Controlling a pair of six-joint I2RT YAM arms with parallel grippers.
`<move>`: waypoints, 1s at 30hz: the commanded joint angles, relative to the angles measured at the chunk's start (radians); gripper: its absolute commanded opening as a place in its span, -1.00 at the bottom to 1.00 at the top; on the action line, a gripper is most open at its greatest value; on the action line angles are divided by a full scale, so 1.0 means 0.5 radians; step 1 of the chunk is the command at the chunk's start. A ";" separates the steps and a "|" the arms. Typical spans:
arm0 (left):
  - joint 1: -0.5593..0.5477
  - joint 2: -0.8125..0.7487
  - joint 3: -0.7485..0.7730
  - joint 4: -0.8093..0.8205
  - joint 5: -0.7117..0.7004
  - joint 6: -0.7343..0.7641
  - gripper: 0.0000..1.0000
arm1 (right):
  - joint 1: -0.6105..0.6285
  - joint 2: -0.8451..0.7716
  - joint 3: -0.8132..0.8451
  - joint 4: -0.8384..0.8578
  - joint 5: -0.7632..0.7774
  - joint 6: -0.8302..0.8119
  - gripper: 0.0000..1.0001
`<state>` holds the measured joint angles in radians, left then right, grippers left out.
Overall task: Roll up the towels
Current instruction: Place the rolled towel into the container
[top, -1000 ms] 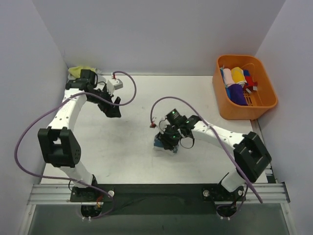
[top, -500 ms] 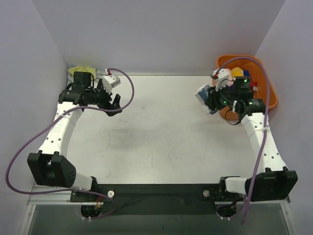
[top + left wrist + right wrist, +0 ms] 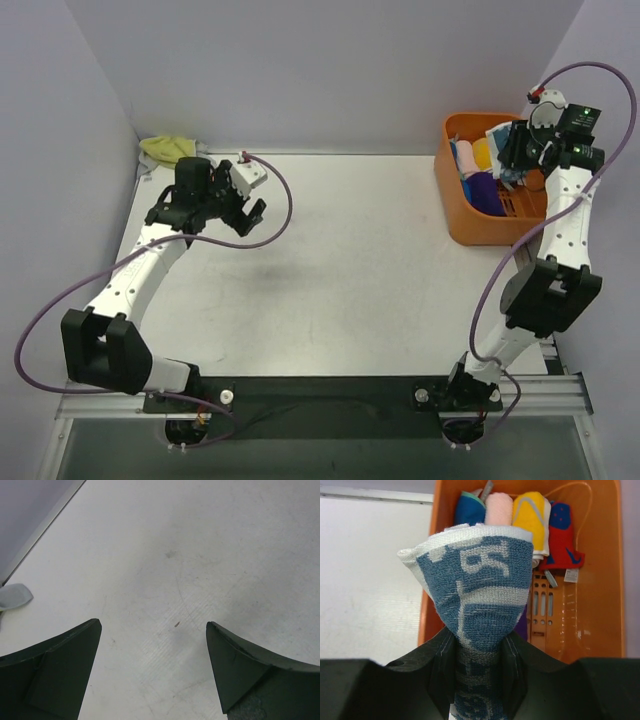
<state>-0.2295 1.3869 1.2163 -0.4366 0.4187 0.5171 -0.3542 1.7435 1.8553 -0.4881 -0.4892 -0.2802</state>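
Note:
A rolled blue-and-white patterned towel (image 3: pixel 480 590) is pinched between the fingers of my right gripper (image 3: pixel 479 652), which is shut on it. That gripper (image 3: pixel 517 158) hangs over the orange basket (image 3: pixel 470 225) at the back right. A pale yellow-green towel (image 3: pixel 165 148) lies crumpled in the back left corner. My left gripper (image 3: pixel 245 212) hovers over bare table to the right of it. The left gripper (image 3: pixel 152 625) is open, with nothing between its fingers. A grey cloth corner (image 3: pixel 14 595) shows at the left edge of the left wrist view.
The basket (image 3: pixel 612 580) holds several rolled cloths: a pink one (image 3: pixel 499 507), a yellow one (image 3: pixel 532 512) and a red one (image 3: pixel 565 540). White walls close in the table at the back and on both sides.
My right arm has swung from the middle of the table to above the basket, carrying the blue-and-white towel. My left gripper has shifted a little.

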 commanded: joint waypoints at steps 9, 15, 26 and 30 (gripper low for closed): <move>0.143 0.309 0.163 0.180 -0.010 -0.522 0.95 | -0.052 0.403 0.333 -0.085 0.340 -0.084 -1.00; 0.201 0.337 0.083 0.345 0.148 -0.534 0.95 | -0.052 0.541 0.376 -0.091 0.542 -0.240 -1.00; 0.352 0.678 0.540 0.039 0.144 -0.583 0.95 | -0.052 0.946 0.664 -0.088 0.849 -0.479 -1.00; 0.355 0.779 0.663 -0.062 0.151 -0.494 0.95 | -0.052 1.035 0.716 -0.085 0.868 -0.513 -1.00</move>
<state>-0.0498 1.7622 1.4658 -0.4194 0.4534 0.2443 -0.3744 2.2501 2.1605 -0.5304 -0.1051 -0.4980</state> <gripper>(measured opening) 0.974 0.318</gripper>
